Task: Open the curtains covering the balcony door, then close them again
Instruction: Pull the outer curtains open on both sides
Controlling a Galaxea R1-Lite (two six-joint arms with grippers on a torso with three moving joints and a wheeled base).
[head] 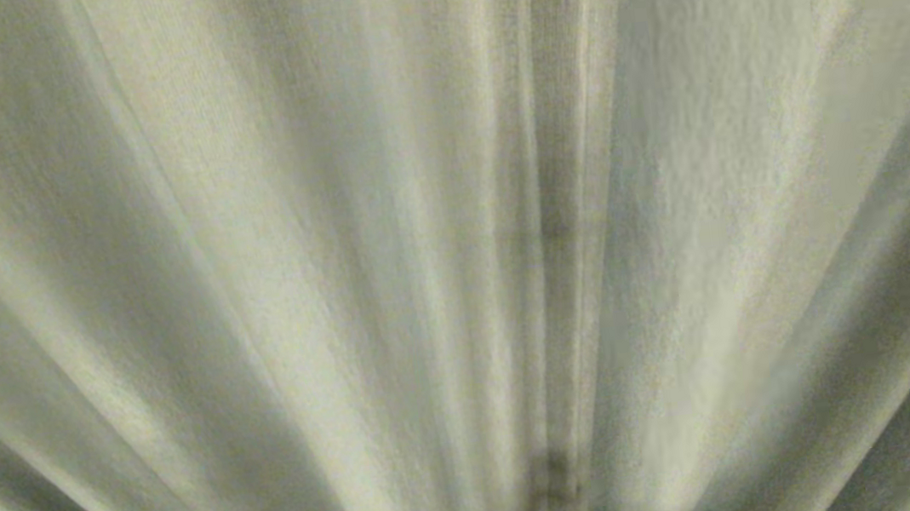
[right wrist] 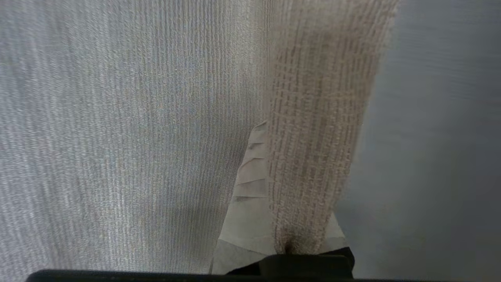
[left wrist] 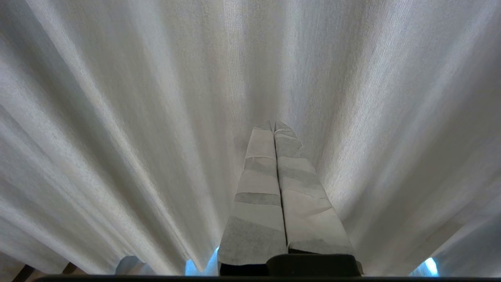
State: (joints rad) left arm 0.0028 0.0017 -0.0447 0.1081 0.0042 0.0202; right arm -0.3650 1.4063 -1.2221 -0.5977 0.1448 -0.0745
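While the curtains [head: 452, 230] hang in pale folds across the whole head view, the left gripper [left wrist: 274, 126] sits with its taped fingers [left wrist: 258, 184] pressed together on nothing, tips just at the fabric, pleats fanning out on both sides. The right gripper [right wrist: 270, 129] is pinched on a hemmed edge of the curtains, which runs out between its fingers [right wrist: 250, 184], woven cloth close beside them.

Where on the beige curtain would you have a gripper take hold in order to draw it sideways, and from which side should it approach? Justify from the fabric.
Grip the curtain at its hemmed vertical edge, coming edge-on from the open side. The right gripper is shut on that thin free edge. The left gripper is shut against broad folds, which offer no pinch.
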